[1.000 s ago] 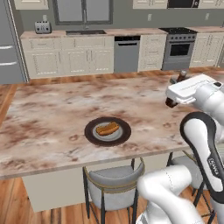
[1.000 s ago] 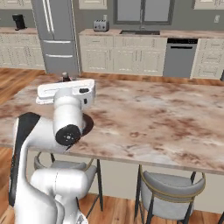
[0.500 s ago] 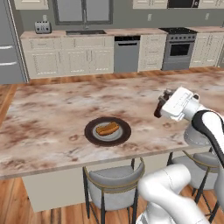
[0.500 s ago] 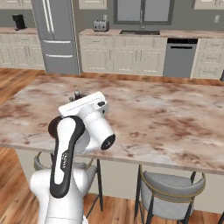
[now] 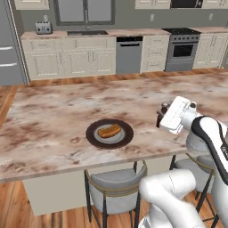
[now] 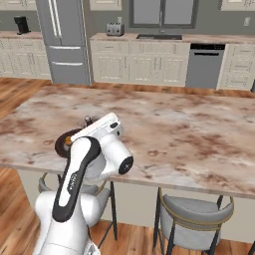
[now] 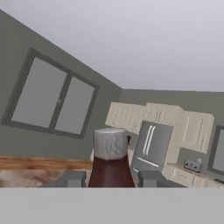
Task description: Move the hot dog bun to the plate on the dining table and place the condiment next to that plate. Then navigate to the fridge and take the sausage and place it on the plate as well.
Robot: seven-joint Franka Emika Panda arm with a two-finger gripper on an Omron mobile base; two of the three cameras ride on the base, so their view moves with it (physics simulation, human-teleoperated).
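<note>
Left base view: the hot dog bun [image 5: 109,131] lies on the plate [image 5: 93,136] near the front edge of the dining table [image 5: 53,111]. The gripper [image 5: 160,116] hangs over the table well right of the plate, with the condiment [image 5: 161,115] partly seen at its tip.

Right base view: the hand is tilted, and the bottle cap [image 6: 88,120] peeks just above it; the plate rim [image 6: 64,141] shows behind the arm.

Hand view: the 2 fingertips [image 7: 73,179] are clenched on the condiment's neck.

Judgement: bring the bottle upright, lower it onto bare marble just beside the plate, clear of the rim, then release.
</note>
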